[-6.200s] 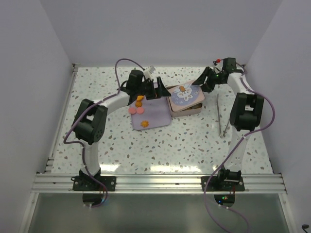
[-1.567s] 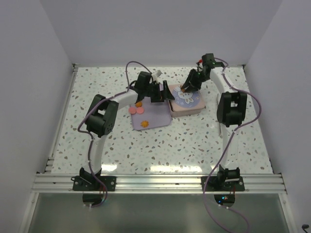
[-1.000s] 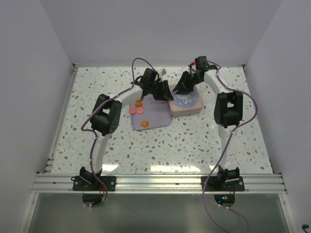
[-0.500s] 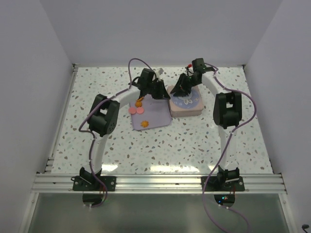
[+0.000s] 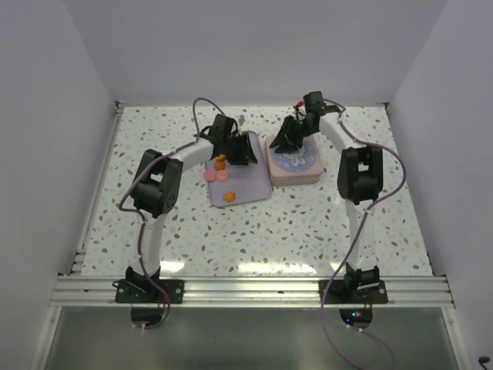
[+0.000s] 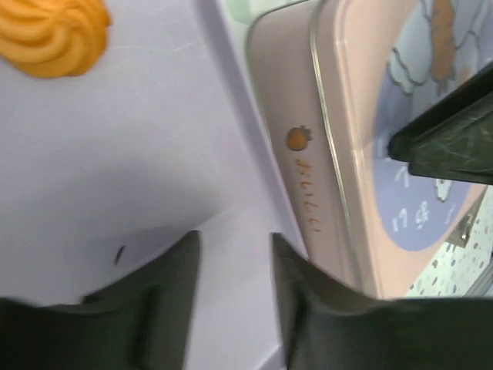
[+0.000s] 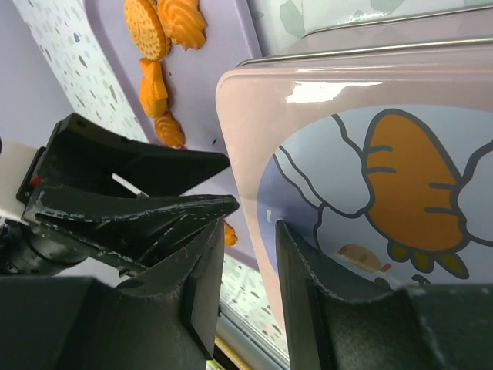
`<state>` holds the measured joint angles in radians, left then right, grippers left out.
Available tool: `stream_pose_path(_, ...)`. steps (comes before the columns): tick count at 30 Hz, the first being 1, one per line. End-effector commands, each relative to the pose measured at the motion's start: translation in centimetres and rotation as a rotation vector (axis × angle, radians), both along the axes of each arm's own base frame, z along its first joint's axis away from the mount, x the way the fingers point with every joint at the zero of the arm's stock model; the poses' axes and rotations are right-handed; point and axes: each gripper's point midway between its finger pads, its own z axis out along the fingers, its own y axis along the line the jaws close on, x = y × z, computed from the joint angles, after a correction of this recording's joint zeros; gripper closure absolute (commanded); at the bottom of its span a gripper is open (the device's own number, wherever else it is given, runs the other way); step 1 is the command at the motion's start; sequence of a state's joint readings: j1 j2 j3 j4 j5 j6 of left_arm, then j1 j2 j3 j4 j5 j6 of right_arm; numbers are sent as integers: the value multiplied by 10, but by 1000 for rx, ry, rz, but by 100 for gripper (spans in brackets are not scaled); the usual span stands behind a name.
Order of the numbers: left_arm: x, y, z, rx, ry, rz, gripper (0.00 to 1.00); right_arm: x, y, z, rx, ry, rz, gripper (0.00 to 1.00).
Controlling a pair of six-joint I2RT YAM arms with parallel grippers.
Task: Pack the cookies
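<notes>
Since a moment ago my left claw [image 6: 235, 245] has come down beside the tin [image 6: 296, 166] over the lilac tray [image 6: 115, 162], part open, empty, bare tray beneath. My right claw [image 7: 243, 231] straddles the lid [image 7: 385, 92] rim, narrowly parted; grip unclear. Orange cookies [image 7: 158, 35] lie farther along the tray

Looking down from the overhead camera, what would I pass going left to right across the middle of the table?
You'd pass: left arm's elbow → pink cookies → left tool → tin lid → right arm's elbow.
</notes>
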<state>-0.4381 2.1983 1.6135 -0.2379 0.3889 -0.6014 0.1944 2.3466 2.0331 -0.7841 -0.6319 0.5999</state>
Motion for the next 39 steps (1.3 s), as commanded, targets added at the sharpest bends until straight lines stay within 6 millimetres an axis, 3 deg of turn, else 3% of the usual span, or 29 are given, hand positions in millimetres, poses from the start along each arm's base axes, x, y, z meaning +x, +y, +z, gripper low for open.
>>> stream_pose_path(1,8,15,38,11,-82,31,46,1,-7,16,-67,-47,-1,62)
stream_pose_path(4,10,29,55,27,-130,64,29,2,-8,35,-63,-85,0,57)
stream_pose_path(5,12,37,72,33,-172,83,25,1,-9,48,-61,-111,-1,55)
stream_pose_path(7,13,53,79,45,-195,114,18,-1,-8,63,-58,-149,11,51)
stream_pose_path(8,14,61,85,55,-213,132,16,-4,-9,81,-50,-190,14,50)
stream_pose_path(11,13,87,110,78,-291,184,11,-12,-7,106,-36,-253,36,41)
stream_pose_path(12,8,97,126,90,-341,194,10,-19,-8,123,-35,-298,50,39)
stream_pose_path(16,-2,133,157,204,-476,271,7,-43,-7,172,-28,-467,91,26)
stream_pose_path(19,-14,179,162,340,-500,409,6,-69,-15,202,-53,-614,96,11)
stream_pose_path(20,-17,198,163,398,-508,482,6,-76,-19,212,-66,-655,84,1)
stream_pose_path(21,-30,215,163,421,-505,546,6,-84,-24,200,-85,-650,72,1)
stream_pose_path(22,-34,227,166,436,-524,597,4,-95,-27,225,-75,-739,60,1)
stream_pose_path(23,-40,245,169,479,-541,676,2,-99,-31,227,-81,-750,47,1)
stream_pose_path(26,-66,291,164,568,-560,870,0,-112,-40,221,-116,-736,18,1)
stream_pose_path(28,-86,317,148,635,-550,991,0,-118,-48,210,-149,-715,-9,1)
stream_pose_path(29,-95,332,148,655,-554,1080,0,-127,-50,220,-142,-753,-16,1)
stream_pose_path(30,-106,343,128,687,-524,1106,0,-133,-52,209,-145,-741,-16,1)
stream_pose_path(32,-116,349,117,663,-519,1145,0,-144,-57,222,-138,-798,-43,1)
stream_pose_path(33,-119,349,102,654,-535,1138,0,-147,-60,211,-146,-780,-58,1)
stream_pose_path(35,-126,352,91,648,-547,1154,0,-156,-61,213,-140,-806,-62,1)
stream_pose_path(36,-134,357,76,675,-548,1161,0,-165,-64,210,-135,-813,-69,1)
stream_pose_path(39,-137,374,70,714,-578,1200,0,-174,-70,206,-160,-823,-67,1)
